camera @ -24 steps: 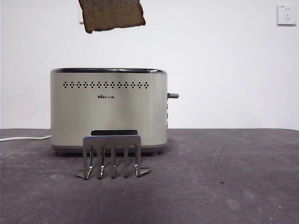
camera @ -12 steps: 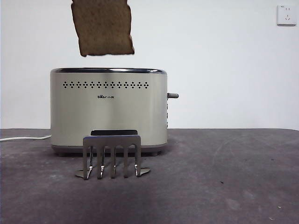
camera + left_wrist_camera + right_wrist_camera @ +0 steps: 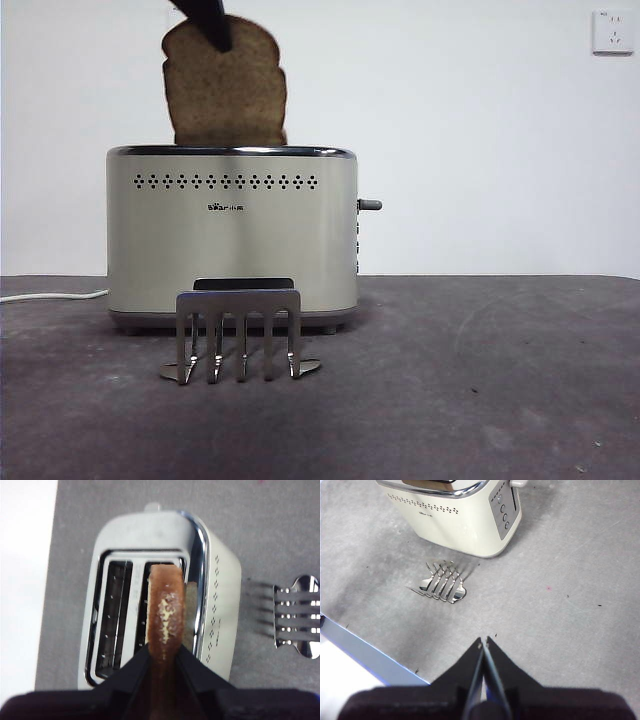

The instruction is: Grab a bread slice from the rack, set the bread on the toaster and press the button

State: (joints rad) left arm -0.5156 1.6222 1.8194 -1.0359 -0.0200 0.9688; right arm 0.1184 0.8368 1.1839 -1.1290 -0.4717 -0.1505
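The brown slice of bread [image 3: 224,90] stands upright with its lower edge just inside the top of the cream toaster [image 3: 232,240]. My left gripper [image 3: 208,22] is shut on its domed top. From the left wrist, the slice [image 3: 165,612] is seen edge-on between the black jaws, over the toaster's [image 3: 220,605] slot nearer the holed side. The silver rack [image 3: 239,335] stands bare in front of the toaster. My right gripper [image 3: 483,642] hangs shut and unladen above the table, well away from the rack [image 3: 441,583] and the toaster [image 3: 455,510].
A grey lever [image 3: 370,205] sticks out of the toaster's right end, with round buttons [image 3: 503,512] on that end panel. A white cord [image 3: 55,296] runs off to the left. A wall socket [image 3: 612,31] sits at the upper right.
The bread has come down from high above the toaster until its lower edge enters the top slot. The gripper's black tip has come into the front view.
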